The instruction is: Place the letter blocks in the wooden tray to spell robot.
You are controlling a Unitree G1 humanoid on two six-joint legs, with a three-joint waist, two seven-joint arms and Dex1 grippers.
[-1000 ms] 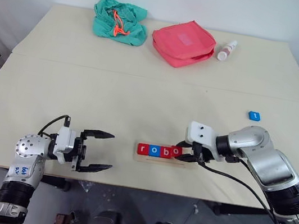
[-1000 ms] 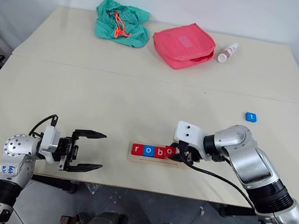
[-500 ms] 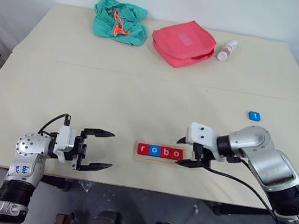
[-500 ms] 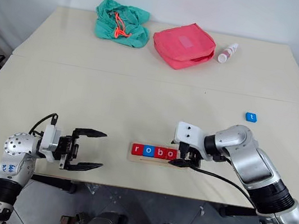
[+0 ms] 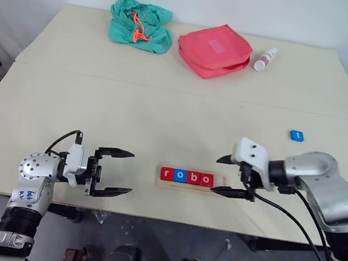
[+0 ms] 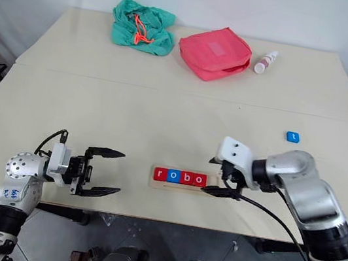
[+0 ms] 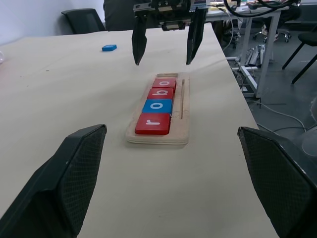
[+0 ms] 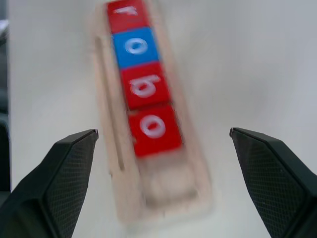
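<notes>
On the pale beige table [image 5: 163,112], close to its near edge, lies the long narrow pale wooden tray [image 5: 221,178], and I use it as the landmark for everything else. 4 small flat square letter blocks [image 5: 186,177] already sit in it, side by side and touching: a red r, a blue o, a red b and a red o, reading "robo". The 5th slot, at the tray's right end, is bare wood.

My right pincer [image 5: 228,176] hangs just beyond that bare right end of the tray, its 2 black fingers spread wide and holding nothing. In its wrist view the tray lies between the fingers, empty slot nearest. My left pincer [image 5: 114,173] hovers off the tray's left end, a little apart from it, pointing level toward it, also wide open and empty.

The last piece, the small blue square block with a white t [image 5: 296,135], lies flat on the table well to the right of the tray and farther from me, not touching anything.

Far beyond the tray, near the table's back edge, lie a crumpled green cloth bag with an orange cord [image 5: 140,24], a pink-red fabric pouch [image 5: 213,49] and a small white bottle [image 5: 264,59].

By my judgement 4 of 5 letters are done. What is left is for my right arm to fetch the t block and set it in the free slot after the second o.
</notes>
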